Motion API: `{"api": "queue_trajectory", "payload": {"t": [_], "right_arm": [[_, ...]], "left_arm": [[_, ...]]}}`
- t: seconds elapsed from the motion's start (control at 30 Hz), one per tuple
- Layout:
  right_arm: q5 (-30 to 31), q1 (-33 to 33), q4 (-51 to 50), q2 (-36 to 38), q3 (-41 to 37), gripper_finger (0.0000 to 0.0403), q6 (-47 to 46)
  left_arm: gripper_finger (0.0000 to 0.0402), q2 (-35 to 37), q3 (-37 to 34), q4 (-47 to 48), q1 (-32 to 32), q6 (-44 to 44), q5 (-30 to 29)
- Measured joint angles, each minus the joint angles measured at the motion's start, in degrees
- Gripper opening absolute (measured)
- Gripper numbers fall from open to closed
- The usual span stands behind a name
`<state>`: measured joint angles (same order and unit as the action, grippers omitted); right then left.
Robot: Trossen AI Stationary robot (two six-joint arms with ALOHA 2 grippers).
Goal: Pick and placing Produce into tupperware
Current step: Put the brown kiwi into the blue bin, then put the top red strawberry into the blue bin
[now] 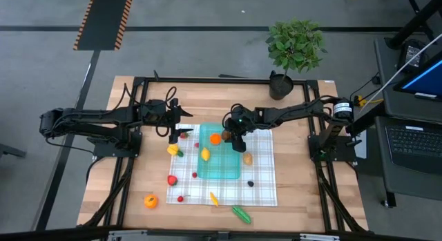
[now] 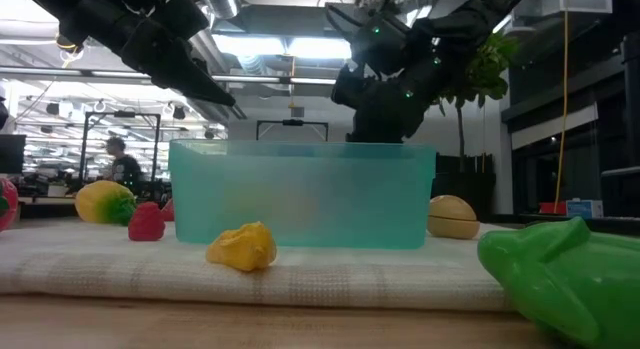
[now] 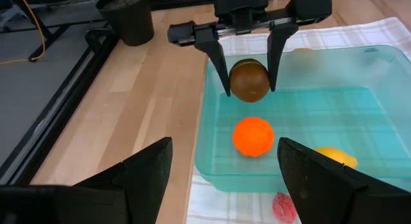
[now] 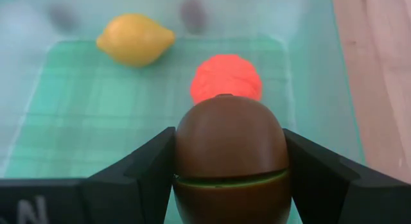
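Two pieces, orange and yellow, lie in the shallow translucent teal tupperware [image 3: 302, 115]; right gripper [image 3: 249, 83] above it clamps a smooth brown oval fruit [image 4: 230, 156] across its middle, likely light, rigid, slippery; left gripper [image 3: 225, 179] spread wide nearby.

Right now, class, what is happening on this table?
The right gripper holds a brown toy fruit just above the teal tupperware, which already contains an orange piece and a yellow lemon. The left gripper is open and empty beside the container. More produce, such as a red strawberry and a green piece, lies on the checked cloth and the table.
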<state>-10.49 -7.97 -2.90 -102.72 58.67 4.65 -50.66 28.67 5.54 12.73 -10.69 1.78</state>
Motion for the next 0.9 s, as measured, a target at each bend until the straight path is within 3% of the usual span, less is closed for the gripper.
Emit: {"api": "queue_trajectory", "payload": {"t": [0.37, 0.6, 0.9], "right_arm": [[0.5, 0.0, -1.3, 0.0, 0.0, 0.0247, -0.8], [1.6, -0.1, -1.3, 0.0, 0.0, 0.0308, -2.7], [2.5, -0.1, -2.4, 0.6, 0.8, 0.0289, 1.9]], "left_arm": [[0.0275, 0.0, 0.0, 0.0, 0.0, 0.0, 0.0], [0.0275, 0.0, 0.0, 0.0, 0.0, 0.0, 0.0], [0.0275, 0.0, 0.0, 0.0, 0.0, 0.0, 0.0]]}}
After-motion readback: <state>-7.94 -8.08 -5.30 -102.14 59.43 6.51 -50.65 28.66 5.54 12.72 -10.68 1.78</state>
